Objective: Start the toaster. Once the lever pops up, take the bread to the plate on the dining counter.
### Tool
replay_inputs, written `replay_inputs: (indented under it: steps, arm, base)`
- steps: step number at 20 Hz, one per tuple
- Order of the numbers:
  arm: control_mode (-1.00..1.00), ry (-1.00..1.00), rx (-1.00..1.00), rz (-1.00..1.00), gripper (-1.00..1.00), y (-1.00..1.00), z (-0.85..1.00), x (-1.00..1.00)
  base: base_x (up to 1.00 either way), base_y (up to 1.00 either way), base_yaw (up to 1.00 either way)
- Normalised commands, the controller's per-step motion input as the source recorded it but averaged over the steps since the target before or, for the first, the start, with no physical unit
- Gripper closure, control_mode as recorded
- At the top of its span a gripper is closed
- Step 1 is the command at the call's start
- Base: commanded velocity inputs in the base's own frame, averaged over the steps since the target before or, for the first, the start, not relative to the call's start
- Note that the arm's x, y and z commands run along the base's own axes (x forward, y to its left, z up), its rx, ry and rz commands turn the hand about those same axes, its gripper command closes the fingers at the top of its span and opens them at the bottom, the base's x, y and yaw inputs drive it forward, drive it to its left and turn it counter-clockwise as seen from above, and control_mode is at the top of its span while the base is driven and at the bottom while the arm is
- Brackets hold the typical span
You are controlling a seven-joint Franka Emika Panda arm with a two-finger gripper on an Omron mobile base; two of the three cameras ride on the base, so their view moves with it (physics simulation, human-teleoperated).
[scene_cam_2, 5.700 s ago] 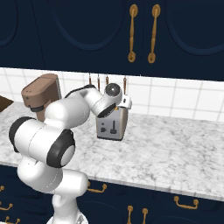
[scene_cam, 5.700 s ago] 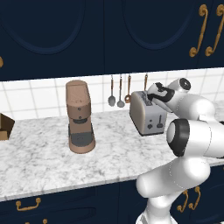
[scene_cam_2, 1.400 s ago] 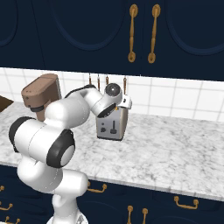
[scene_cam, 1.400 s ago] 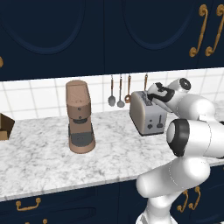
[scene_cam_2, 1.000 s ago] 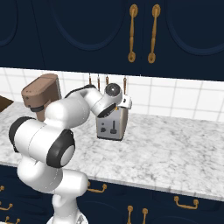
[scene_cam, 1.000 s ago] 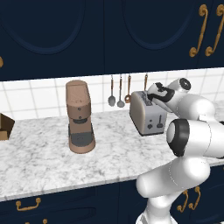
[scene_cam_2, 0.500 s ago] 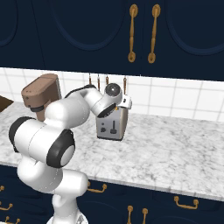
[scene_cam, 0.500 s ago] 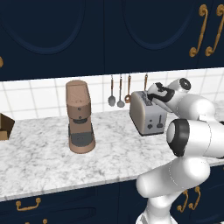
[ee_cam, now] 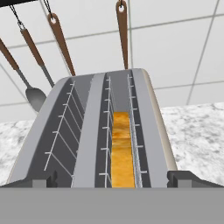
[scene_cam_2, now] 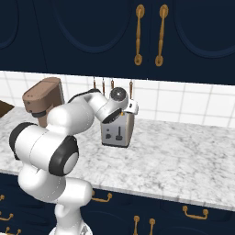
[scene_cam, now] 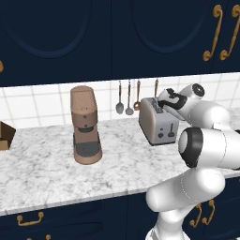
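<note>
**Q:** What stands where in this figure?

**A:** The toaster sits on the marbled counter, right of the brown coffee machine and below the hanging utensils. My gripper hovers over the toaster's near end, jaws spread wide with nothing between them; in the hand view the left fingertip sits over the left slot, the right one by the top's right edge. The bread rests down in the right-hand slot, its browned top edge below the rim. The left slot holds nothing.

**Q:** And the lever?

**A:** The lever is the dark tab on the narrow end face in the right base view (whether it sits fully up or down I cannot tell at this size).

**Q:** Which step do you judge to be in hand?

**A:** Probably waiting for the pop-up, or just about to take the slice; the frames do not settle which.

**Q:** How should it be done well?

**A:** I would keep the hand centred over the right slot, so the fingers straddle the slice across its thickness, not the whole toaster. Descend straight along the slot to avoid the wire guides, close gently on the crust, and lift vertically until the slice clears the rim before swinging away.
</note>
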Motion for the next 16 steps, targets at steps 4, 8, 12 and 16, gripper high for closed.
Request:
replay_inputs:
  steps: [4,8,12,16]
  arm:
    - [-1.00,0.00,0.00,0.00,-1.00,0.00,0.00,0.00]
    - [-1.00,0.00,0.00,0.00,-1.00,0.00,0.00,0.00]
    - [-1.00,0.00,0.00,0.00,-1.00,0.00,0.00,0.00]
    - [-1.00,0.00,0.00,0.00,-1.00,0.00,0.00,0.00]
  base:
    - [0.00,0.00,0.00]
    - [0.00,0.00,0.00]
    - [0.00,0.00,0.00]
    - [0.00,0.00,0.00]
